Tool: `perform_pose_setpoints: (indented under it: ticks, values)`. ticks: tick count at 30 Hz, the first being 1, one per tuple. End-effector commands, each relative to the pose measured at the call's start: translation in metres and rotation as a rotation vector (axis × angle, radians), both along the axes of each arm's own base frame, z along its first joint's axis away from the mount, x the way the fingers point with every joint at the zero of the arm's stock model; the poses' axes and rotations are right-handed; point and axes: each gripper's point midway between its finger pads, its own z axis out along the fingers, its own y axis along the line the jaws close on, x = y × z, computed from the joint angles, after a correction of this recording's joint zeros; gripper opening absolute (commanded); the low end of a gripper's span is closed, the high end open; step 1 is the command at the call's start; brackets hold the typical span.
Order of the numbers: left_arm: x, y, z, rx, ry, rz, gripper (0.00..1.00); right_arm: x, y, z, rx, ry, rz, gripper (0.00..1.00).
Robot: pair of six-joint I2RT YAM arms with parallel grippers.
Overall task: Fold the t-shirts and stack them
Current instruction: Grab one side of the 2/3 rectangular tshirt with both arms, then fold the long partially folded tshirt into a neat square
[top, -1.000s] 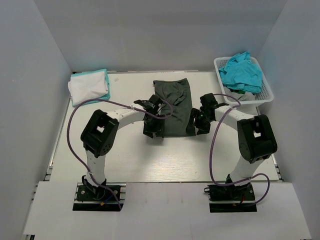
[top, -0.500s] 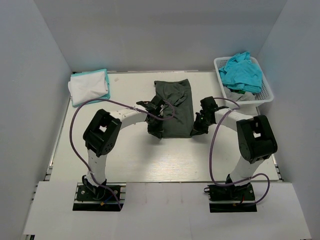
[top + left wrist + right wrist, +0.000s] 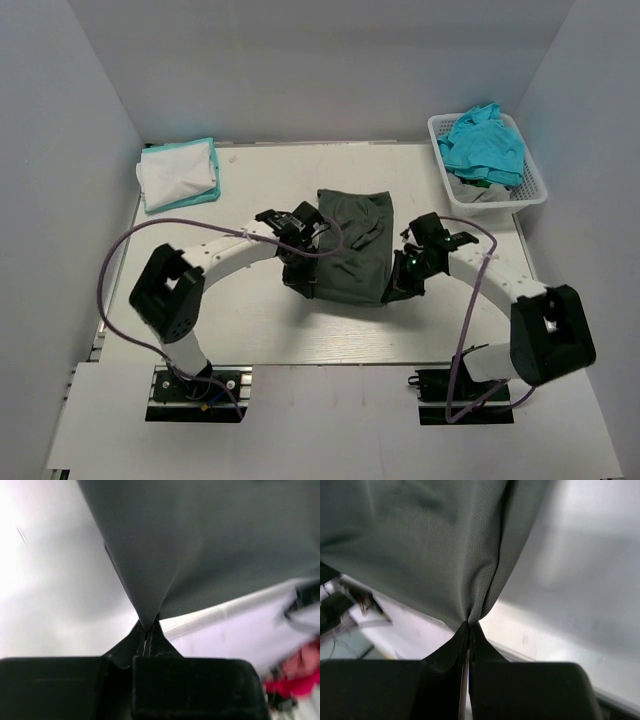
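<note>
- Well, your white lattice basket [image 3: 533, 190] in the far right corner holds a crumpled turquoise t-shirt [image 3: 483, 142], with a light grey t-shirt [image 3: 478, 192] showing beneath it.
- Far left, you have a folded white t-shirt [image 3: 178, 172] lying on a turquoise layer.
- A second ago both jaws stood open. Now your left gripper [image 3: 297, 283] and right gripper [image 3: 402, 290] each pinch a near corner of the dark grey t-shirt [image 3: 355, 240], which has been dragged nearer.
- That shirt sits mid-table [image 3: 250, 320], its long axis running far to near, with the near hem raised and the far end lying flat.
</note>
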Motion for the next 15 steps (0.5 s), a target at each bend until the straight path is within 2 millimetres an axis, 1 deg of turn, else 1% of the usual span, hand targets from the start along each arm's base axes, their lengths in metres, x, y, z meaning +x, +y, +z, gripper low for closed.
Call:
perform_pose_setpoints:
  ticks: [1, 2, 3, 4, 5, 6, 7, 8, 9, 10, 12, 13, 14, 15]
  values:
    - [-0.043, 0.006, 0.051, -0.062, 0.091, -0.073, 0.00, -0.064, -0.005, 0.024, 0.039, 0.159, 0.085, 0.00]
    - [-0.045, 0.004, 0.063, -0.080, 0.095, -0.078, 0.00, -0.070, 0.000, 0.038, 0.089, 0.157, 0.107, 0.00]
    - [-0.058, 0.006, 0.077, -0.110, 0.132, -0.112, 0.00, -0.079, -0.001, 0.045, 0.093, 0.176, 0.135, 0.00]
    - [-0.062, 0.001, 0.091, -0.143, 0.133, -0.129, 0.00, -0.090, 0.002, 0.061, 0.140, 0.194, 0.157, 0.00]
    - [-0.064, -0.001, 0.099, -0.157, 0.137, -0.145, 0.00, -0.094, 0.003, 0.068, 0.163, 0.195, 0.172, 0.00]
    - [-0.069, -0.004, 0.115, -0.212, 0.131, -0.178, 0.00, -0.098, 0.003, 0.076, 0.182, 0.204, 0.185, 0.00]
    - [-0.064, -0.008, 0.130, -0.236, 0.098, -0.192, 0.00, -0.098, 0.005, 0.087, 0.213, 0.167, 0.194, 0.00]
    - [-0.062, -0.010, 0.139, -0.250, 0.077, -0.204, 0.00, -0.099, 0.010, 0.098, 0.267, 0.167, 0.203, 0.00]
    - [-0.056, -0.010, 0.146, -0.249, 0.039, -0.212, 0.00, -0.095, 0.013, 0.106, 0.283, 0.150, 0.193, 0.00]
    - [-0.050, -0.016, 0.156, -0.270, 0.007, -0.225, 0.00, -0.090, 0.015, 0.113, 0.296, 0.112, 0.198, 0.00]
    - [-0.044, -0.023, 0.163, -0.301, -0.019, -0.241, 0.00, -0.081, 0.015, 0.115, 0.272, 0.076, 0.175, 0.00]
    - [-0.037, -0.026, 0.156, -0.292, -0.008, -0.230, 0.00, -0.077, 0.014, 0.113, 0.258, 0.071, 0.168, 0.00]
    - [-0.033, -0.025, 0.153, -0.286, -0.001, -0.217, 0.00, -0.072, 0.013, 0.110, 0.230, 0.066, 0.152, 0.00]
    - [-0.028, -0.025, 0.153, -0.276, -0.017, -0.213, 0.00, -0.063, 0.012, 0.112, 0.211, 0.044, 0.144, 0.00]
